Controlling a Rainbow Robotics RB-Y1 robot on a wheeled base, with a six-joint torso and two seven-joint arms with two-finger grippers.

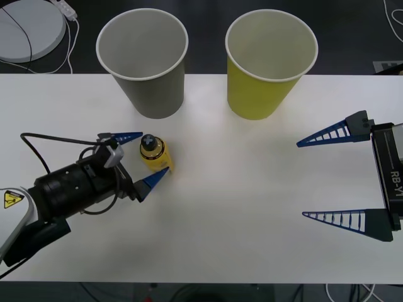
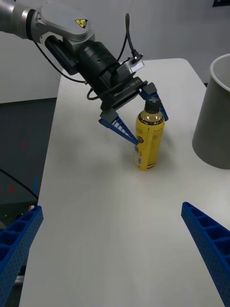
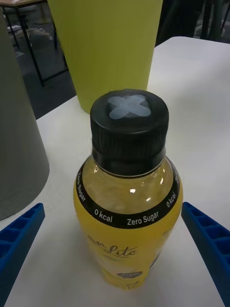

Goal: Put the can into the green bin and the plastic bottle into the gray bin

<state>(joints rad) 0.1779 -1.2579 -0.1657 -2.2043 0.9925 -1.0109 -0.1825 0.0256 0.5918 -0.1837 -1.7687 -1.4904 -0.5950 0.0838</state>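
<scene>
The plastic bottle (image 1: 153, 153) stands upright on the white table, yellow with a black cap (image 3: 129, 122). My left gripper (image 1: 155, 151) is open, with one blue finger on each side of the bottle (image 3: 127, 211) and a small gap to each. In the right wrist view the left gripper (image 2: 139, 117) straddles the bottle (image 2: 149, 139). Behind the bottle stands the gray bin (image 1: 143, 63), with the green bin (image 1: 269, 66) to its right. My right gripper (image 1: 301, 179) hovers open over the table's right side, holding nothing. The can is out of view.
Both bins stand at the table's far edge (image 1: 208, 75), with a gap between them. A white round disc (image 1: 28, 28) with cables lies on the dark floor beyond the back left corner. Bare tabletop (image 1: 239, 207) stretches between the two grippers.
</scene>
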